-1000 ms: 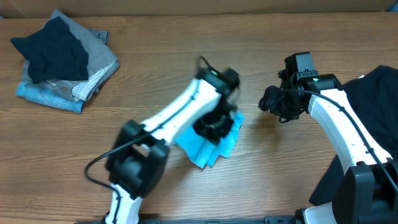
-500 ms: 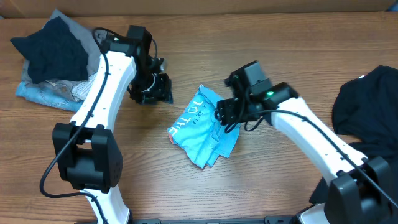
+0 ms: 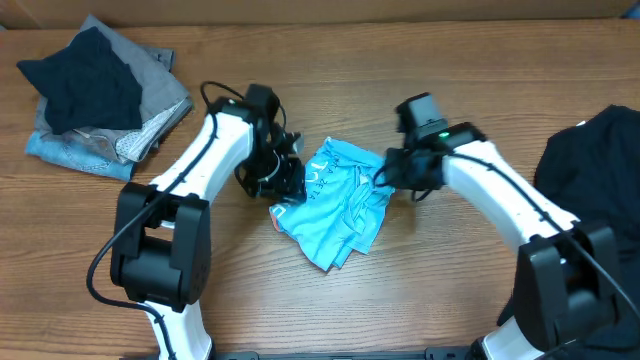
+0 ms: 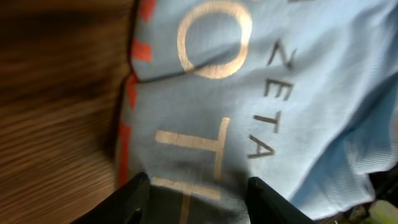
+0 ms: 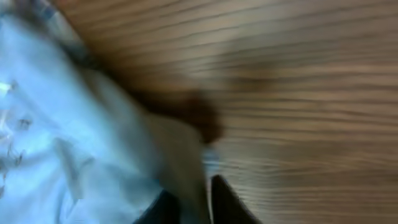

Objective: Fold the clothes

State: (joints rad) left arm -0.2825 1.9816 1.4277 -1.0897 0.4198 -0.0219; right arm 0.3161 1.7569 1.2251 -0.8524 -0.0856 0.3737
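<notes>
The light sky-blue T-shirt (image 3: 340,205) lies crumpled at the table's middle, its white print facing up. My left gripper (image 3: 283,183) is at its left edge. In the left wrist view the fingers (image 4: 199,200) are spread open over the printed fabric (image 4: 261,81), with nothing gripped. My right gripper (image 3: 392,172) is at the shirt's upper right edge. In the right wrist view its fingers (image 5: 198,205) are closed on a fold of the blue fabric (image 5: 74,137). A plain black T-shirt (image 3: 592,165) lies at the right edge.
A pile of clothes (image 3: 95,95), dark blue on top of grey and light blue, sits at the back left. Bare wooden table (image 3: 330,80) shows behind the arms and in front of the blue shirt.
My left gripper has swung from the back left to the blue shirt's left edge. My right gripper has moved right and back with the shirt's edge, spreading the fabric a little.
</notes>
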